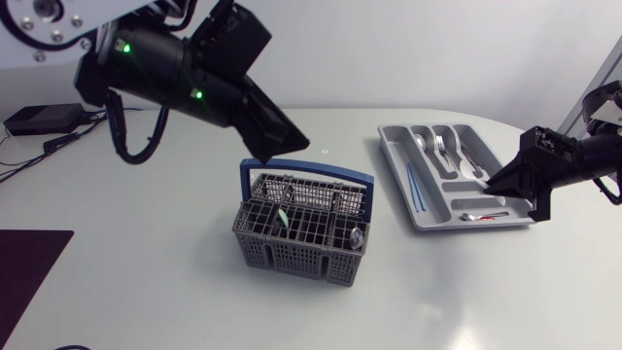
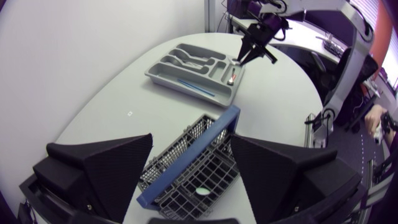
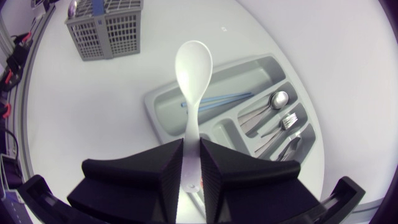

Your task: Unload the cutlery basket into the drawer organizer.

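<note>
The right pincer (image 3: 191, 165) is pressed onto the handle of a white spoon (image 3: 193, 65), which is pinched between its fingers (image 3: 140, 180) and pointed straight ahead, bowl outermost. Just under and ahead of that pincer a grey tray (image 3: 163, 117) is laid on the white table (image 3: 74, 112). Blue sticks (image 3: 217, 99) are seen in its long compartment, crossed by the spoon's neck, and forks and spoons (image 3: 277, 102) are gathered in the compartments beside them. Far ahead of this pincer, well apart from the tray, a grey basket (image 3: 106, 28) is set on the same pale surface.

The left pincer (image 2: 191, 140) is spread wide and held above the basket, whose blue handle (image 2: 186, 157) is framed between the two fingers. A pale round piece (image 2: 202, 191) is seen inside the wire grid below. Beyond the basket a small mark (image 2: 130, 114) is noted on the bare tabletop. Farthest ahead, the tray is found with the right pincer over its end compartment.
</note>
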Controlling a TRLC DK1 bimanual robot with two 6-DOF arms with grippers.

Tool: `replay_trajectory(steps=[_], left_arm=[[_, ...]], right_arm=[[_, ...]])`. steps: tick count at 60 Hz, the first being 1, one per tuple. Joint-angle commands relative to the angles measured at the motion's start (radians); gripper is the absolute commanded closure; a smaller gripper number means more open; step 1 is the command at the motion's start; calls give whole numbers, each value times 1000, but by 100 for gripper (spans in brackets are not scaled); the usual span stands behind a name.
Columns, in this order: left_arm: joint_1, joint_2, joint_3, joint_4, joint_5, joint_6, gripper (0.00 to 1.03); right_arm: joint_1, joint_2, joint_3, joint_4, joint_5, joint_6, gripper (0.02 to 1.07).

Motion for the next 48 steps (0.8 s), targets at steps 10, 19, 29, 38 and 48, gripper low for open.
replay_trajectory(steps=[10, 19, 29, 38, 48], left_arm=[[49, -62, -169, -10, -4, 185, 12], [64, -79, -249, -3, -2, 256, 11], [52, -104, -307, 2, -2, 337, 11], [49, -121, -345, 19, 1, 429, 11], [34, -127, -370, 28, 5, 532, 11]], right_arm=[[-38, 156, 91, 53, 118, -218, 101], [-32, 247, 110, 148, 202, -295, 101], [-9, 313, 131, 211, 290, -367, 101], [9, 323, 125, 245, 337, -399, 101], [22, 329, 83, 293, 391, -437, 95]])
